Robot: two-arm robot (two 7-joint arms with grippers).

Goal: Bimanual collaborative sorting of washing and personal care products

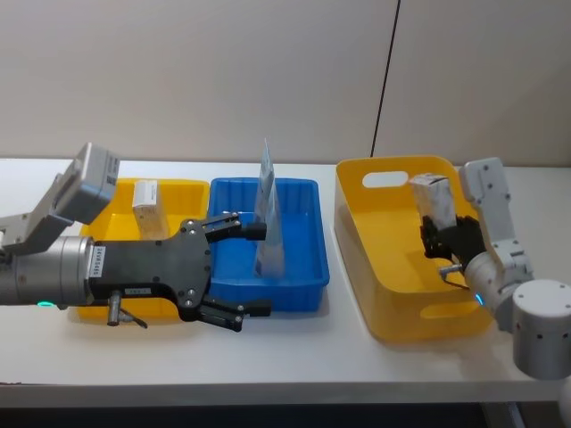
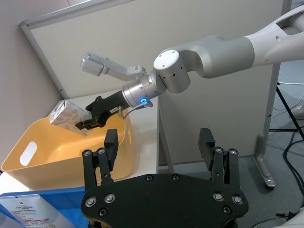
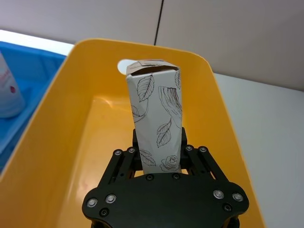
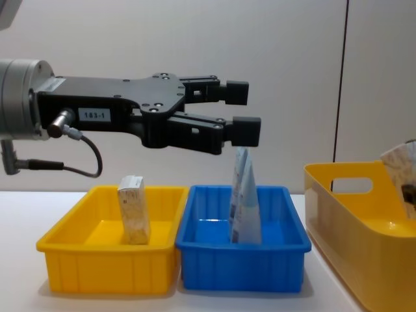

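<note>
My right gripper [image 3: 159, 154] is shut on a pale stiff carton with leaf print [image 3: 156, 114], held upright over the large yellow bin [image 1: 375, 267] on the right. The carton [image 1: 434, 198] rises above the bin's rim. Light-blue and white tubes [image 1: 268, 223] stand in the blue tray [image 1: 303, 290] at the centre. A small beige carton [image 1: 147, 209] stands in the yellow tray [image 1: 183, 189] on the left. My left gripper [image 1: 259, 269] is open and empty, hovering above the blue tray's near-left part, well above the tubes [image 4: 244, 208] in the chest view.
The three containers stand in a row on the white table [image 1: 294, 357], the trays touching side by side. Bare table lies in front of them and between the blue tray and the bin. A wall stands close behind.
</note>
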